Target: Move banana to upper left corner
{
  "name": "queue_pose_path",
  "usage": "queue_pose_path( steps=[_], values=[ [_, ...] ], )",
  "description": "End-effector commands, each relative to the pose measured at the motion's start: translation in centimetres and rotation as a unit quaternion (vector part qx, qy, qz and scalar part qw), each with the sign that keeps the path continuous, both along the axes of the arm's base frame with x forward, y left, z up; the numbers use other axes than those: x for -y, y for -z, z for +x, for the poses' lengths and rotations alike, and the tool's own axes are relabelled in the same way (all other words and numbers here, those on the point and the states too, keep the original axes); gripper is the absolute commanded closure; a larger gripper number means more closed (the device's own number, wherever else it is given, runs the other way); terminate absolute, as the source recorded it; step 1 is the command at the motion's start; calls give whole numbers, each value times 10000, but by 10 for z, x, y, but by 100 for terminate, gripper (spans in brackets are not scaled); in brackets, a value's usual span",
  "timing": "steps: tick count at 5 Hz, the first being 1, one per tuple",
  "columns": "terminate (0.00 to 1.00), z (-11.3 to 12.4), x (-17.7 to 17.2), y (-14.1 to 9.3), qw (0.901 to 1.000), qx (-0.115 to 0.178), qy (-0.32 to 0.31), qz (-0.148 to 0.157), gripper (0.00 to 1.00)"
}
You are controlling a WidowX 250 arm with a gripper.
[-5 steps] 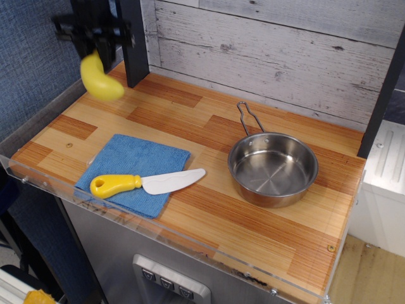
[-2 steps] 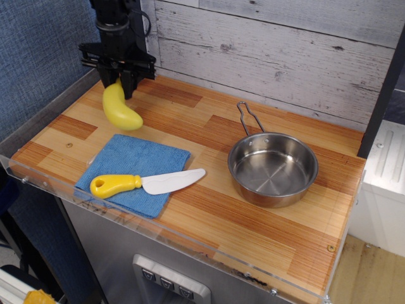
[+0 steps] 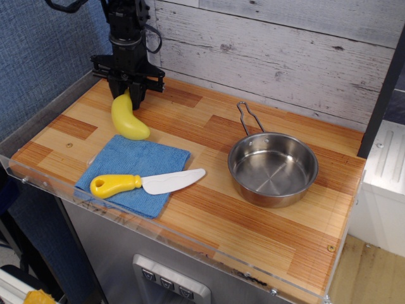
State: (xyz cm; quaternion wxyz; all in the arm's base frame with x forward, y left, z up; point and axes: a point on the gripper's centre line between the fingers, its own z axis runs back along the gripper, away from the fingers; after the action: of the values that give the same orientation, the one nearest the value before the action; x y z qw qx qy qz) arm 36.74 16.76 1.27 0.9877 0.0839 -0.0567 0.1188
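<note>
The yellow banana (image 3: 129,120) is held at a low slant at the back left of the tabletop, its lower end at or just above the wood by the blue cloth's far edge. My gripper (image 3: 128,94) points straight down over it and is shut on the banana's upper tip. The upper left corner (image 3: 100,85) of the striped wood top lies just left of and behind the gripper, bordered by the blue wall and the whitewashed planks. The arm largely hides the dark post there.
A blue cloth (image 3: 136,172) lies at the front left with a yellow-handled white toy knife (image 3: 147,183) on it. A steel pan (image 3: 273,168) with a wire handle stands at the right. A clear plastic lip (image 3: 190,244) runs along the front edge.
My gripper has carried the banana down and to the right, from high at the left wall to low over the tabletop near the cloth. Knife, cloth and pan have not moved.
</note>
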Motion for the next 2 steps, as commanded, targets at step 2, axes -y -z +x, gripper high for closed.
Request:
queue_pose_path(
  steps=[2],
  values=[
    [0,6,2,-12,9994,215,239,110,0]
  ],
)
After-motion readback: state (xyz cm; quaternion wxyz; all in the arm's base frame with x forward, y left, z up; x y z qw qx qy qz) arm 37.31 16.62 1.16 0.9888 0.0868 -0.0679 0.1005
